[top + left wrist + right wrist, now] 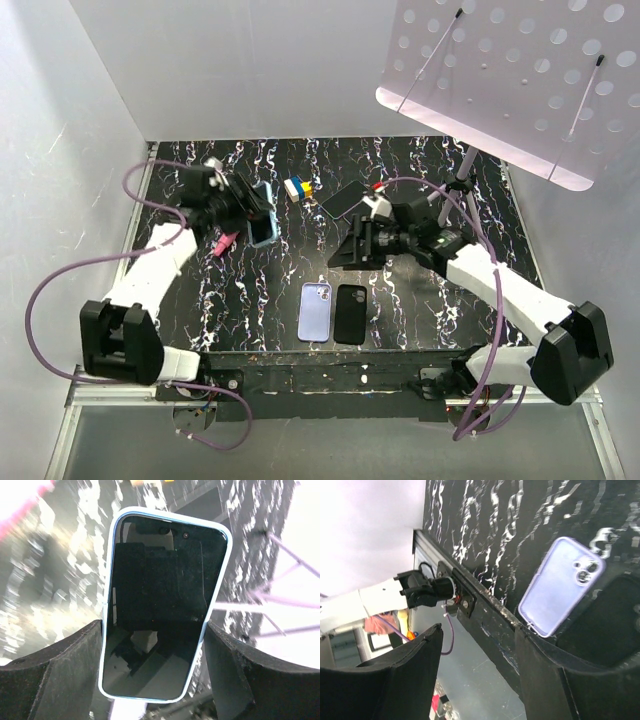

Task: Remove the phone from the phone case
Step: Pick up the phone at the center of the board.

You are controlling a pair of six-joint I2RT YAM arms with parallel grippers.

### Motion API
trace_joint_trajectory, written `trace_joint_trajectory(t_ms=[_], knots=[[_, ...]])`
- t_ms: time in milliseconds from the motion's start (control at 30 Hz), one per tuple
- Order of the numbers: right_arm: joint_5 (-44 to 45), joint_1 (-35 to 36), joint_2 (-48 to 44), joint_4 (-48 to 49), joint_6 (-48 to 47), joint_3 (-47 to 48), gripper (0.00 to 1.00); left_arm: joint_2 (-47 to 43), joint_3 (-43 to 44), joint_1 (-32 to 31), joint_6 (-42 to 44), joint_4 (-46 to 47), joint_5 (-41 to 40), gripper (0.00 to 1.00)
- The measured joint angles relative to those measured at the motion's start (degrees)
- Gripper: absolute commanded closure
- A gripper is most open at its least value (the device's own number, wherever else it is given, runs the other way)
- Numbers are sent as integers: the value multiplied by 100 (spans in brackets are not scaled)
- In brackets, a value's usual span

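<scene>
**Left gripper** (155,675) closed on the lower sides of the phone (160,605), which sits in its light-blue phone case (262,232), raised above the marbled table (420,300). **Right gripper** (480,670) has its fingers apart and empty, near an empty lavender phone (555,590) case lying flat.

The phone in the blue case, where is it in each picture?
Top external: the phone in the blue case is at the upper left, gripped by the left hand.
Left wrist: it fills the middle, standing between the two dark fingers.
Right wrist: not in it.
Shared landmark: the black marbled table, seen behind the phone in the left wrist view and at the top of the right wrist view.
</scene>
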Motion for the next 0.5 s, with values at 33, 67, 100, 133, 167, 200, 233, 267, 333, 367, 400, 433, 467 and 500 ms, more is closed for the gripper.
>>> trace_joint_trajectory(t_ms=[33, 67, 100, 133, 167, 200, 233, 267, 333, 367, 400, 433, 467, 500], knots=[[153, 214, 83, -4, 4, 101, 34, -138, -267, -197, -264, 146, 48, 100], [302, 455, 175, 9, 7, 208, 34, -310, -590, -461, -588, 302, 76, 100], [492, 752, 273, 59, 13, 319, 34, -535, -966, -800, -992, 468, 83, 100], [636, 927, 332, 101, 15, 376, 34, -702, -1215, -1058, -1281, 557, 85, 100], [831, 1145, 389, 127, 20, 431, 34, -874, -1453, -1351, -1602, 649, 68, 100], [1104, 1360, 435, 138, 17, 466, 34, -1014, -1620, -1569, -1856, 721, 50, 100], [1379, 1519, 452, 133, 20, 466, 34, -1180, -1803, -1834, -2190, 789, 26, 100], [1585, 1617, 461, 105, 22, 466, 34, -1303, -1923, -2015, -2452, 855, 24, 100], [2214, 1814, 461, 7, 70, 466, 34, -1445, -2061, -2238, -2907, 1021, 26, 100], [2437, 1851, 461, -35, 109, 466, 35, -1475, -2074, -2297, -3097, 1067, 20, 100], [2691, 1882, 461, -70, 181, 459, 36, -1488, -2076, -2339, -3233, 1106, -7, 100], [2907, 1891, 457, -68, 227, 435, 39, -1502, -2076, -2387, -3377, 1176, -55, 100], [3060, 1891, 442, -46, 289, 396, 45, -1510, -2076, -2433, -3499, 1244, -90, 100], [3163, 1891, 422, -20, 328, 354, 50, -1515, -2076, -2470, -3600, 1296, -138, 100]])
